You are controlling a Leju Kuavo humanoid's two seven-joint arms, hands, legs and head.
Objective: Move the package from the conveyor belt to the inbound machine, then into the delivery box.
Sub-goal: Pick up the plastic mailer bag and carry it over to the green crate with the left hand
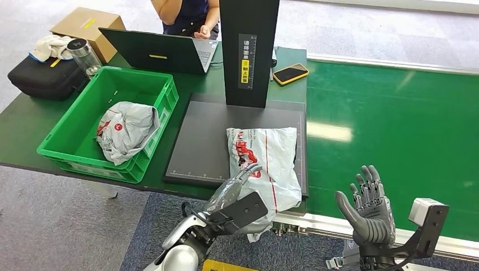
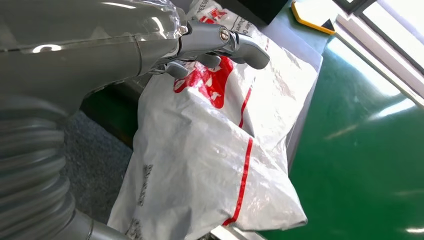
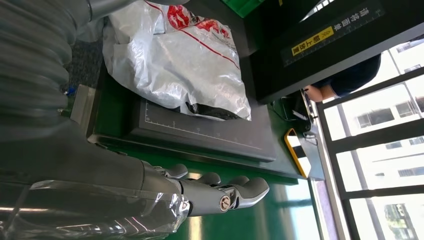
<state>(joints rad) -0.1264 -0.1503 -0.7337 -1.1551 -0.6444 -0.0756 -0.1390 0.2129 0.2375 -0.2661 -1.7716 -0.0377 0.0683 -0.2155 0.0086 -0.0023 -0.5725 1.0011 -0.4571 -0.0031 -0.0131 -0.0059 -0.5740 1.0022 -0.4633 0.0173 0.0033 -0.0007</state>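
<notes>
While the white package (image 1: 264,164) with red marks lies on the dark flat plate of the inbound machine (image 1: 197,147), its near end hangs over the plate's front edge. The left hand (image 1: 234,195) is at that near end, down by the left side of the bag. In the left wrist view, its thumb (image 2: 240,45) is at the side of the bag and its fingers (image 2: 177,67) reach over the red print, but I cannot tell if it has a real grip on the bag.

Over the green conveyor belt (image 1: 395,130), the right hand (image 1: 367,209) is held up with its fingers apart and nothing in it. It is well apart from the package.

On the table to the left sits the green delivery box (image 1: 73,127), and 1 more crumpled grey bag (image 1: 127,130) lies inside it. Behind the plate stands the machine's black post (image 1: 248,51) with a yellow label. A phone in a yellow case (image 1: 290,73) lies just beside the post. A person (image 1: 186,14) sits at an open laptop (image 1: 158,51) at the back of the table.
</notes>
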